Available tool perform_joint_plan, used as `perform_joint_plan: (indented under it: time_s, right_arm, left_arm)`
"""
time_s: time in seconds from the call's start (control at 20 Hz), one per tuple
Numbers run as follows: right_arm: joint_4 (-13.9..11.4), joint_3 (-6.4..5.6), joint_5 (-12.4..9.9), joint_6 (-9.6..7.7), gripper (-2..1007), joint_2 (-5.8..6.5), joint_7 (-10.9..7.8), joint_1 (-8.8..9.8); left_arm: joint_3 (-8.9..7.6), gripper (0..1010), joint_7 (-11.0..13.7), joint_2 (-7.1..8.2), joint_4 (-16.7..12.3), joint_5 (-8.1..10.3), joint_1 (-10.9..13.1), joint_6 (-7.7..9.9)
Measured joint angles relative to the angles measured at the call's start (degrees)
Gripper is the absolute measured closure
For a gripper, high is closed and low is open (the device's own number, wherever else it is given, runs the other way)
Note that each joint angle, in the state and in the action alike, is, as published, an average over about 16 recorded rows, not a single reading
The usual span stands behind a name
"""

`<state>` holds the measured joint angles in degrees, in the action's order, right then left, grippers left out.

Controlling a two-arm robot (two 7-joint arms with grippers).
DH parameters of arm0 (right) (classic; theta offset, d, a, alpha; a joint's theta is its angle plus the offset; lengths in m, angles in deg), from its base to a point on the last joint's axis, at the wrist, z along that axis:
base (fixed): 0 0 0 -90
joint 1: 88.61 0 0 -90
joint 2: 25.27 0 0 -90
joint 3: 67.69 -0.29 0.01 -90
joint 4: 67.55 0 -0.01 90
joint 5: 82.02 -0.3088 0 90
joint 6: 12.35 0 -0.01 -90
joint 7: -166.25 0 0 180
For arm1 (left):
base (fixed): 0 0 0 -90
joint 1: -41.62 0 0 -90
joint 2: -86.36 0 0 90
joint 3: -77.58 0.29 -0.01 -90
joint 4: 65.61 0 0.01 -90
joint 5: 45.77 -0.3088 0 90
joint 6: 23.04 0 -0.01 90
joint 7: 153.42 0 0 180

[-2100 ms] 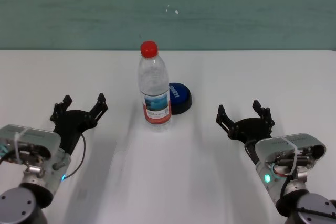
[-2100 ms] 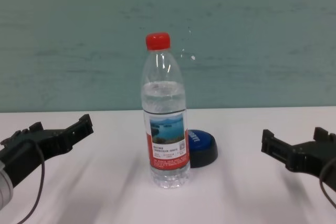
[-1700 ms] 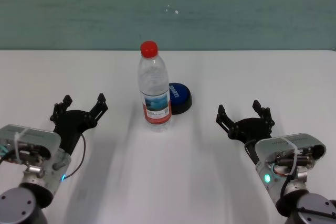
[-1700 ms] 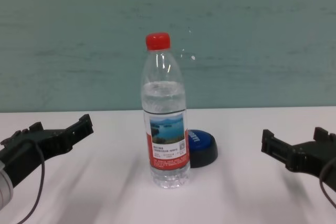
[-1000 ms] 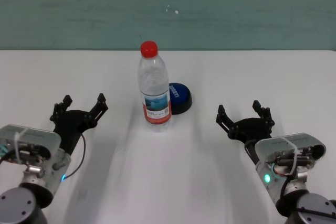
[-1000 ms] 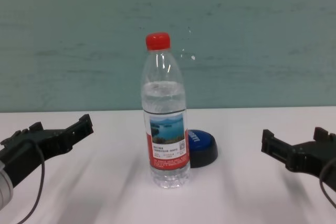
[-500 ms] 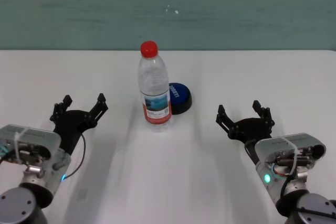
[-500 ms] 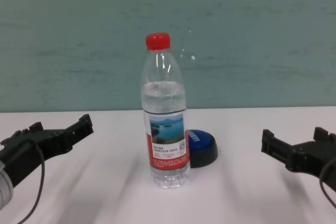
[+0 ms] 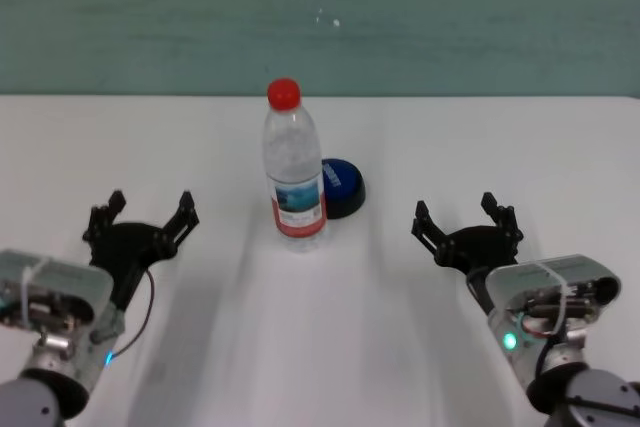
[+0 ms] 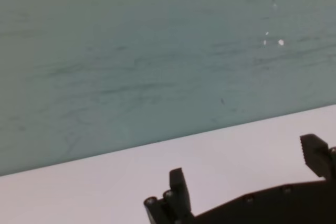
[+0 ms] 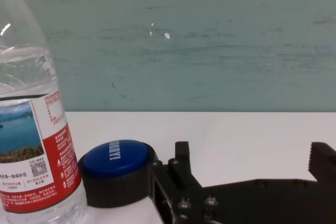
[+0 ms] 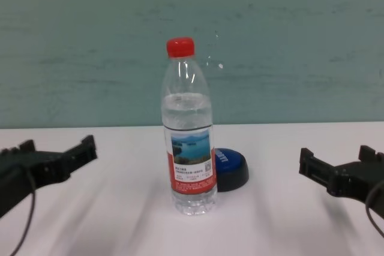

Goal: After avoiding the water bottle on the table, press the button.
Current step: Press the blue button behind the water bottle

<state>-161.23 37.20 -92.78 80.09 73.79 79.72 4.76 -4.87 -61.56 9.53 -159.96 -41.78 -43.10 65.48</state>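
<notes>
Water bottle point(image 9: 294, 173) label: lake photo; button point(image 11: 116, 158) lettering perhaps unreadable.

The left black two-fingered hand point(image 9: 140, 215), fingers spread, now sits farther to its own left, wider apart from the clear plastic red-capped bottle point(image 9: 294, 169).

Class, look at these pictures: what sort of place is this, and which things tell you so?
Probably a robot test bench or lab: a plain white table against a bare teal wall, holding only a water bottle and a blue button, with an open pincer either side.
</notes>
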Motion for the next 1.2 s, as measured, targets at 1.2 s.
perform_joint_plan:
  time_s: [1.2]
  right_arm:
    - [0.00, 0.00, 0.00, 0.00, 1, 0.00, 0.00, 0.00]
  left_arm:
    - [-0.55, 10, 7.05, 4.06, -11.97, -6.54, 11.49, 0.03]
